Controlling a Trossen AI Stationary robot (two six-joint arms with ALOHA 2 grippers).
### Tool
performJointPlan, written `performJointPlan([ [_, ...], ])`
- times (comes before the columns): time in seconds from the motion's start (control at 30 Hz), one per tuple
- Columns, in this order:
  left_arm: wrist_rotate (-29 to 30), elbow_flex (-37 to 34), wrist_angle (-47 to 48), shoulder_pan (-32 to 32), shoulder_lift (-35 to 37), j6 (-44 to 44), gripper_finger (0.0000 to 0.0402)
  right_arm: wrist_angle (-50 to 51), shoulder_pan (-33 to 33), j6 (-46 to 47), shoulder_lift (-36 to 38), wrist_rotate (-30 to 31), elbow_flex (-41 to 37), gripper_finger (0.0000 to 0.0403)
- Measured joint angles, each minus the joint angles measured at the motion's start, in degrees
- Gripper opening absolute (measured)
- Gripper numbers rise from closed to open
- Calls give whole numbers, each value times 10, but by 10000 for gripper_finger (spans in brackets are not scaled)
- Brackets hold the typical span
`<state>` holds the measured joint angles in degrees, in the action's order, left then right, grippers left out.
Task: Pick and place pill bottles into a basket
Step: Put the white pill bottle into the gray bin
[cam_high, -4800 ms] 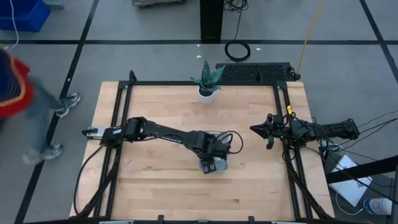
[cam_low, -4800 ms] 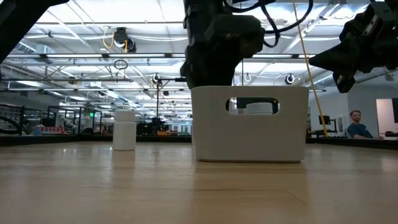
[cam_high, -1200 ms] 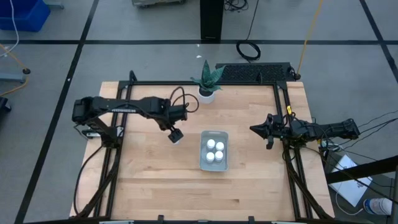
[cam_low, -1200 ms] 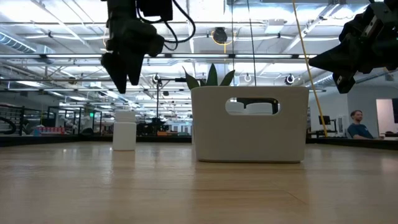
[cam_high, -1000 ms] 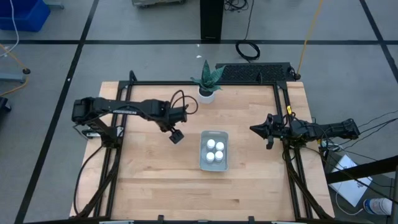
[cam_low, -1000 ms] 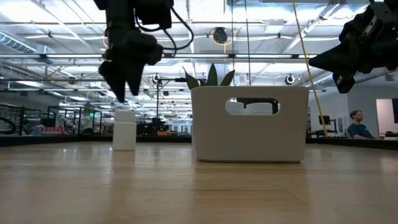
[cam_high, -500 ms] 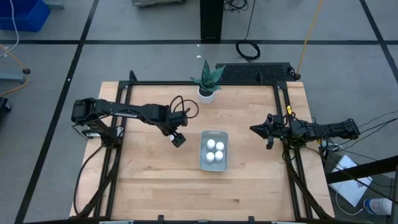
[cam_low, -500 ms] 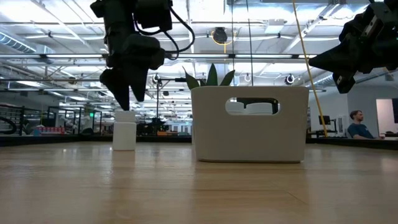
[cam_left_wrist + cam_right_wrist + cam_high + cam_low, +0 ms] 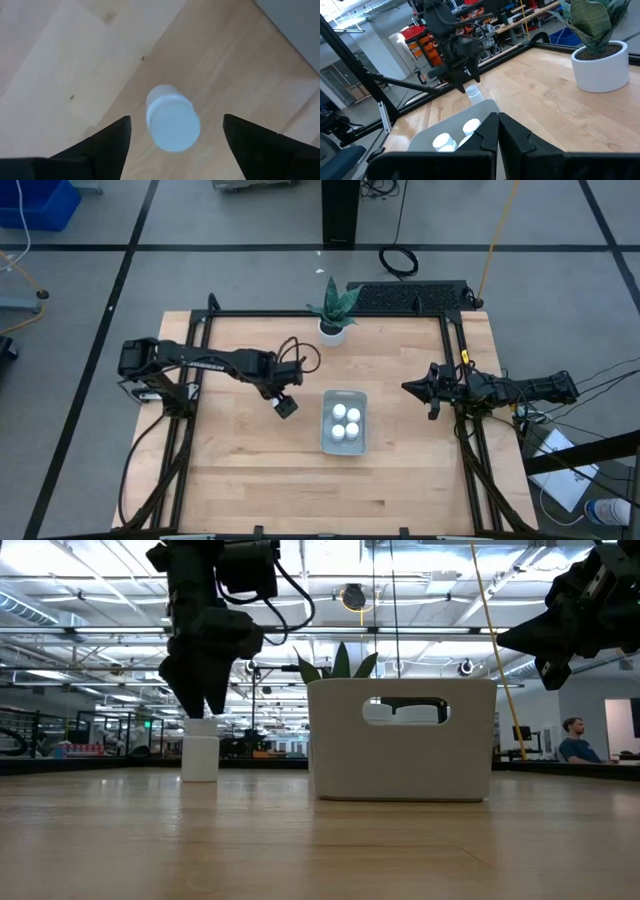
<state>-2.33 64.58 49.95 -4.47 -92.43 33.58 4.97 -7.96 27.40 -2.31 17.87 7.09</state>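
Observation:
One white pill bottle stands upright on its base on the wooden table, left of the basket; it also shows in the low view. My left gripper is open and points down just above the bottle, one finger on either side of its cap, not touching. The grey-blue basket holds four upright bottles. My right gripper is shut and empty, hovering at the table's right side.
A white plant pot with a green plant stands at the table's far edge, behind the basket. Black frame rails run along the table's sides. Bare wood lies in front of the basket and at the near left.
My left gripper has gone left and a little toward the table's far edge, until its open fingers stand over the standing bottle's cap. The bottle has stayed where it was.

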Motion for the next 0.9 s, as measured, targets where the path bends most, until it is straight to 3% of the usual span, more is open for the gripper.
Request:
performJointPlan([
  [0.4, -8, 0, 1, 8, -29, -5, 308, -2, 0, 0, 0, 0, 0, 4],
  [0.9, 3, 0, 14, 9, -32, -2, 250, 0, 0, 0, 0, 0, 0, 4],
])
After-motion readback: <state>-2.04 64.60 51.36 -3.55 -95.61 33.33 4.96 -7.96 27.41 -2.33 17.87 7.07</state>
